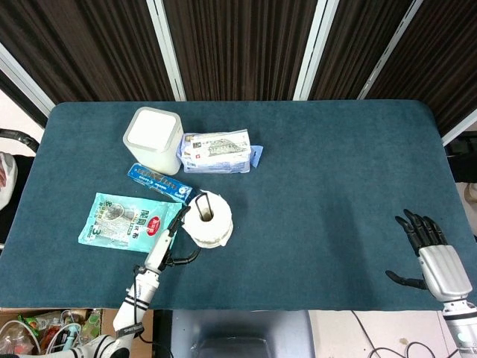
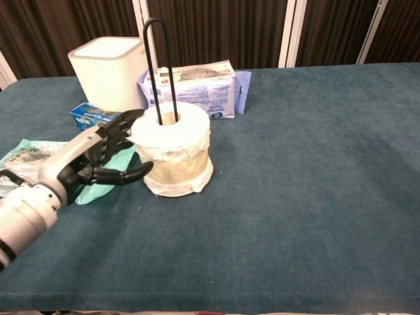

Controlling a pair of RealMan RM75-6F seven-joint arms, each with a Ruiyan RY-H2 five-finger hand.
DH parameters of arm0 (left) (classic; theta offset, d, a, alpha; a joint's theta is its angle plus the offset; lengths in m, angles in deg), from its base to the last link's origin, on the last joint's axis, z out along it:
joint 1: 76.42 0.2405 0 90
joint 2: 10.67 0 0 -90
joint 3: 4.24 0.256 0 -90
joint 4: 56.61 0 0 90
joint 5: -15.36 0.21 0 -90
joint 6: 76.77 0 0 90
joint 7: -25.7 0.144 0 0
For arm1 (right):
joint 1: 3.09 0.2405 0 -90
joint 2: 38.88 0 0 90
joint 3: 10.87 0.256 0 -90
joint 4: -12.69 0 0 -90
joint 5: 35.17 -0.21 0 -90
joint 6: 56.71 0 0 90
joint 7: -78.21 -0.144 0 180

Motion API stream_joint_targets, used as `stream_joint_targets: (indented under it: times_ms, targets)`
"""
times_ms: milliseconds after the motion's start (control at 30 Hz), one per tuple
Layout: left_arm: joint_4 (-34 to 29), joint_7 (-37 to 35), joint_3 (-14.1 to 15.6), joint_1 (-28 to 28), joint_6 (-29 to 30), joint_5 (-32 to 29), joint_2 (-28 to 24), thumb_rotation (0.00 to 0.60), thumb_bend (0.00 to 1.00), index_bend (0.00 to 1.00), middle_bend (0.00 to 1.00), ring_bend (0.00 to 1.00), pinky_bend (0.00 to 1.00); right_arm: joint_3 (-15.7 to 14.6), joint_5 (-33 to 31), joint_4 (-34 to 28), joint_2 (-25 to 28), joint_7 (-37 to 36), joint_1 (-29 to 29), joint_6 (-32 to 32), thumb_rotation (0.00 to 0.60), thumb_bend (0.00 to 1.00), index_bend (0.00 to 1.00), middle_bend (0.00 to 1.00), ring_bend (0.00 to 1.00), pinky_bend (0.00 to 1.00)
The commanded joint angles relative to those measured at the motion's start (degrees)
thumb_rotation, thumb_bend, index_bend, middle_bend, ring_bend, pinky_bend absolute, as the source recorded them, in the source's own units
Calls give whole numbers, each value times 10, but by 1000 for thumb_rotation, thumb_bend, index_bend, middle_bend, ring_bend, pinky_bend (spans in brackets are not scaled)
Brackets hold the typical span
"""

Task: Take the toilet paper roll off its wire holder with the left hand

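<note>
The white toilet paper roll point(image 1: 208, 220) point(image 2: 174, 154) stands upright on the table, threaded over a tall black wire holder point(image 2: 157, 65) whose loop rises well above it. My left hand point(image 1: 165, 241) point(image 2: 92, 154) is open just to the roll's left, fingers spread toward its side, thumb low near its base; I cannot tell if it touches. My right hand point(image 1: 432, 253) hovers open at the table's front right corner, far from the roll, and the chest view does not show it.
A white square bin point(image 1: 153, 139) and a pack of wipes point(image 1: 217, 151) stand behind the roll. A blue box point(image 1: 159, 183) lies to its back left. Beneath my left hand lies a green foil packet point(image 1: 123, 222).
</note>
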Motion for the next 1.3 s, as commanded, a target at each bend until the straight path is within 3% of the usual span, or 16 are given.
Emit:
stream_joint_targets:
  times_ms: [33,500,567,633,700,767,900,1033,1200,1300]
  targets:
    - [-1,28,-19,-16,-13,-19,17,600,323,0,0,0,20,1,-2,1,2,-3,-1,-2,600,65,0,0,0,0]
    - [26,103,-66,-56,-40,-80,67,600,327,0,0,0,28,4,-6,3,8,-19,-3,-3,600,65,0,0,0,0]
    - [27,111,-70,-59,-42,-87,71,600,335,0,2,38,75,5,-7,4,9,-22,-4,-4,600,65,0,0,0,0]
    - [21,119,-71,-64,-52,-93,69,600,349,26,51,145,186,5,-7,4,10,-25,-4,-4,600,65,0,0,0,0]
    - [12,129,-72,-66,-56,-99,66,600,377,190,231,320,353,4,-5,5,11,-26,-4,-5,600,65,0,0,0,0]
    - [11,143,-78,-67,-46,-104,72,600,433,443,467,525,562,4,-4,5,11,-28,-4,-6,600,65,0,0,0,0]
    - [8,154,-93,-65,-18,-110,87,600,612,732,741,774,826,3,-1,6,13,-34,-6,-9,600,65,0,0,0,0]
    - [0,151,-101,-61,10,-99,88,600,724,843,838,864,918,3,0,7,15,-38,-6,-9,600,65,0,0,0,0]
    - [-46,149,-110,-58,60,-58,73,600,725,851,845,871,930,0,4,7,15,-37,-6,-8,600,66,0,0,0,0]
    - [-104,167,-124,-59,90,-28,47,600,723,851,845,872,931,0,3,7,16,-36,-6,-8,600,66,0,0,0,0]
